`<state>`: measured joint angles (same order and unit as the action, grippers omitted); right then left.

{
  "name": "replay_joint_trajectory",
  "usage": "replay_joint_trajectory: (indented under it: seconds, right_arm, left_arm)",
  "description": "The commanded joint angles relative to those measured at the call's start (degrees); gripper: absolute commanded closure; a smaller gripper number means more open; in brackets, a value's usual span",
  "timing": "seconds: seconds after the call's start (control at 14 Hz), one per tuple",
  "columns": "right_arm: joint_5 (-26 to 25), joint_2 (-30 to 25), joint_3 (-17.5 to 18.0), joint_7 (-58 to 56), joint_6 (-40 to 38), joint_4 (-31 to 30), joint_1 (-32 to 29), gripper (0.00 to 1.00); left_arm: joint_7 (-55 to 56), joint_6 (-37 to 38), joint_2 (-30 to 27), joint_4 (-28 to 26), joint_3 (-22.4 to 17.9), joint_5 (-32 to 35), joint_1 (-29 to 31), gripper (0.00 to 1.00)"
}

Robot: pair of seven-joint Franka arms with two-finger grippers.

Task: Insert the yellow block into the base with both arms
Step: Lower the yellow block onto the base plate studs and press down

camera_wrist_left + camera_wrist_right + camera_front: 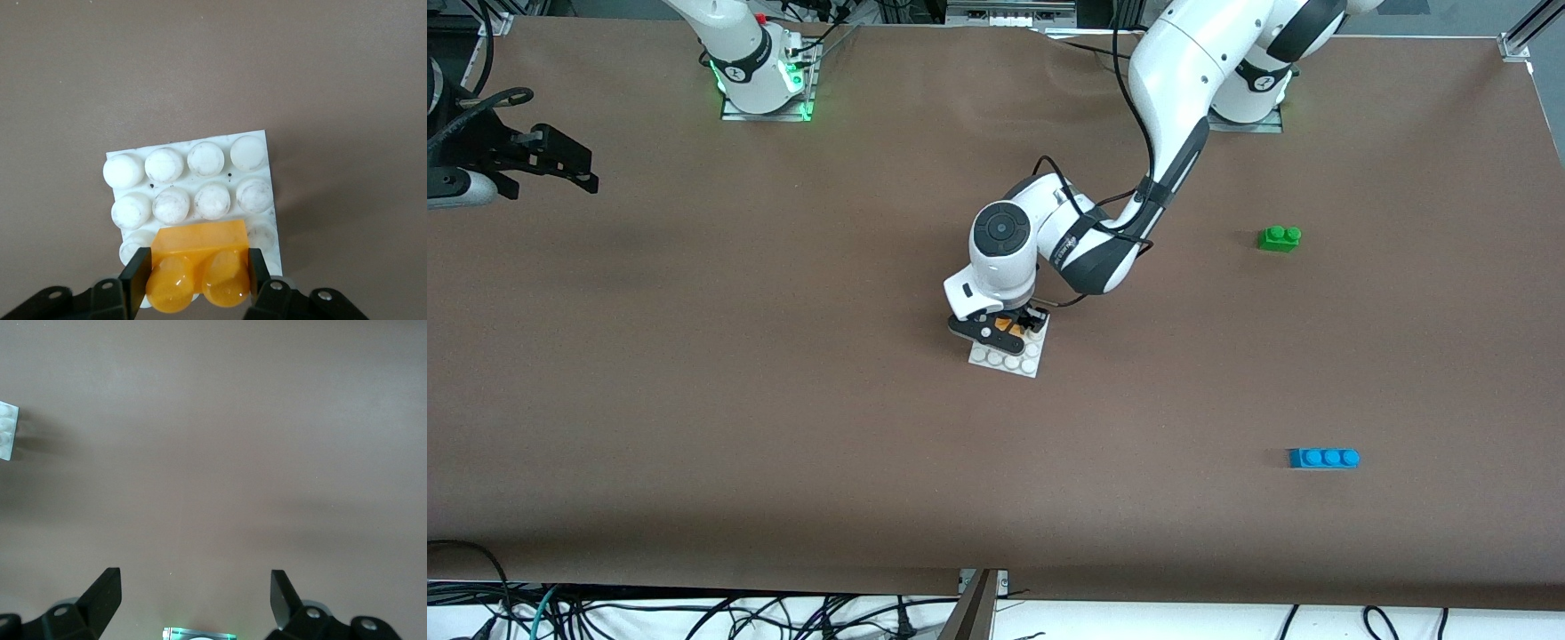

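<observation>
The left gripper (pixel 197 280) pinches the yellow block (pixel 198 270) over the base (pixel 193 190) at mid-counter, at its row farthest from the front camera, seemingly not yet pressed home; the right gripper (pixel 195 597) waits spread over bare counter (pixel 694 356), so seating remains.

Yellow block (pixel 197 264) — glossy, smooth plastic. Base (pixel 193 187) — white plastic, smooth, slightly scuffed and specked. Table (pixel 694 400) — matt brown covering. Arms (pixel 1183 80) — smooth glossy white shells.
</observation>
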<state>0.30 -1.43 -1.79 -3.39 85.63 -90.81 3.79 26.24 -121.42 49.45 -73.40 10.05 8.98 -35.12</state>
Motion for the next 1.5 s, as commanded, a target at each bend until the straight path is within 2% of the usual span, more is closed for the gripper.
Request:
replay_joint_trajectory:
  seconds: [0.0,1.07,1.15,1.22,1.43]
  right_arm:
    - [1.0,0.3,0.0,0.1,-0.8,1.1,-0.5,0.01]
    - [1.0,0.3,0.0,0.1,-0.8,1.1,-0.5,0.01]
    - [1.0,0.3,0.0,0.1,-0.8,1.1,-0.5,0.01]
    - [1.0,0.3,0.0,0.1,-0.8,1.1,-0.5,0.01]
    - [1.0,0.3,0.0,0.1,-0.8,1.2,-0.5,0.01]
  left_arm:
    - [-0.9,1.1,1.0,1.3,-0.4,1.7,-0.3,0.55]
    - [-1.0,1.0,1.4,1.3,-0.4,1.7,-0.3,0.54]
    - [-0.8,1.0,1.4,1.3,-0.4,1.7,-0.3,0.44]
    - [-0.6,1.0,1.3,1.3,-0.5,1.7,-0.4,0.0]
    - [-0.7,1.0,0.9,1.3,-0.5,1.7,-0.3,0.0]
